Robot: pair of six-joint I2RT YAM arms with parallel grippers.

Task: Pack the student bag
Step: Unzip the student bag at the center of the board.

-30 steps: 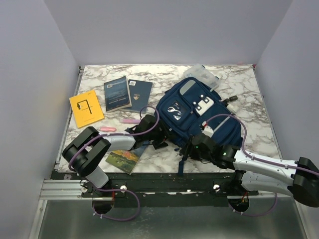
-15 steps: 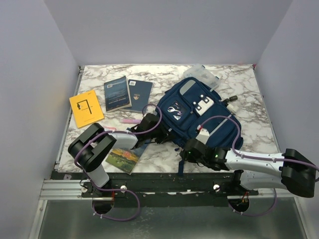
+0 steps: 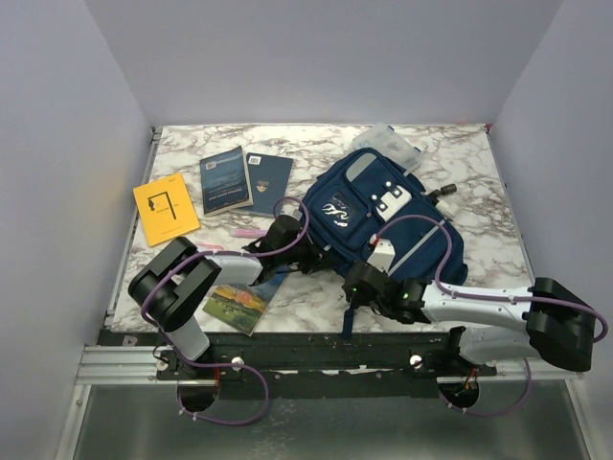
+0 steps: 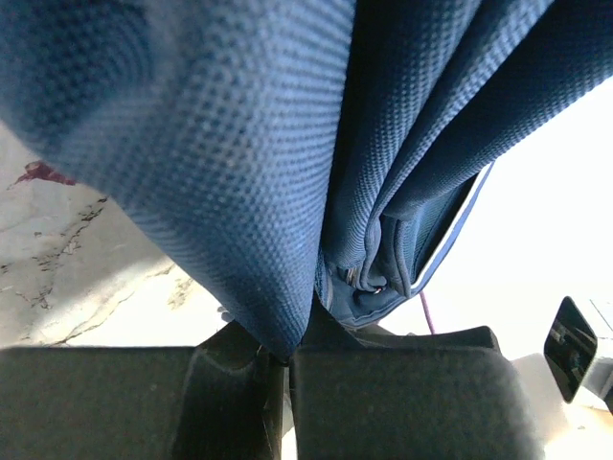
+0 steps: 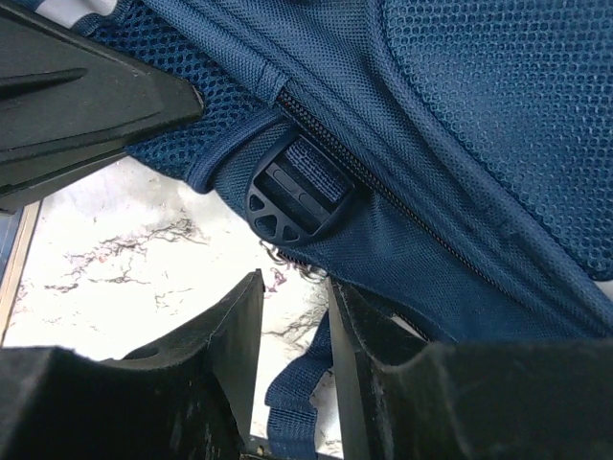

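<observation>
Step in hand, by my judgement: opening the bag (image 3: 383,220); nothing appears packed yet.

Your left gripper (image 4: 287,350) is all but closed, with a fold of navy fabric pinched between its jaws. The rest of the bag hangs ahead of and above them.

Your right gripper (image 5: 295,283) stands narrowly parted. A webbing strap (image 5: 292,412) lies in the gap, but I cannot tell if it is clamped. A black buckle (image 5: 292,196) sits just ahead of the jaws, and the zip (image 5: 383,182) runs beyond it.

The bag lies front face up, its long axis running diagonally from far left to near right, with your jaws at its near-left long side. Which end is the top, I cannot tell.

Next move calls for finding the zip pull, which is not visible.
</observation>
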